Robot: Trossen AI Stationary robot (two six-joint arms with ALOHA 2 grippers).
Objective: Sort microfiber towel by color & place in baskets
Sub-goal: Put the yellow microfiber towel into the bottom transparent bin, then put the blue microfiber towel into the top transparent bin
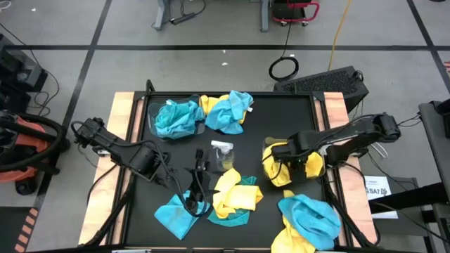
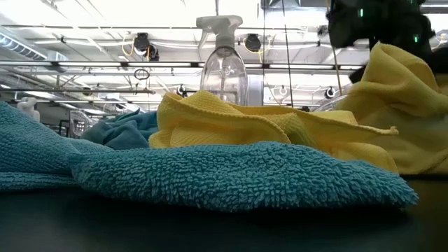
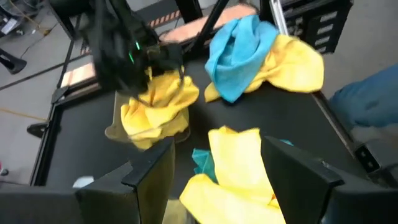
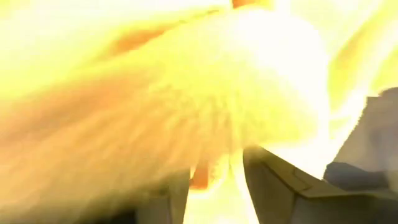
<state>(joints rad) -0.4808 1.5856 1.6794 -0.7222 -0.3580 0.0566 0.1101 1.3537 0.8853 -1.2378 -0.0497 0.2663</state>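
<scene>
Black table [image 1: 281, 116], yellow towel [image 1: 273, 165] under right hand [image 1: 285, 163] (touching)

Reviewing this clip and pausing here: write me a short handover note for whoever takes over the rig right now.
Right gripper: down in the yellow towels at the right basket; fingers part open.
Left gripper: open, over the front-centre pile of yellow and blue towels, holding nothing.
Left basket: holds blue towels.
Done: some blue in the left basket, some yellow at the right basket.
Left: mixed bundle beside the left basket, the front-centre pile, a blue towel at front left, and the blue-and-yellow heap at front right. The spray bottle stands mid-table.
</scene>
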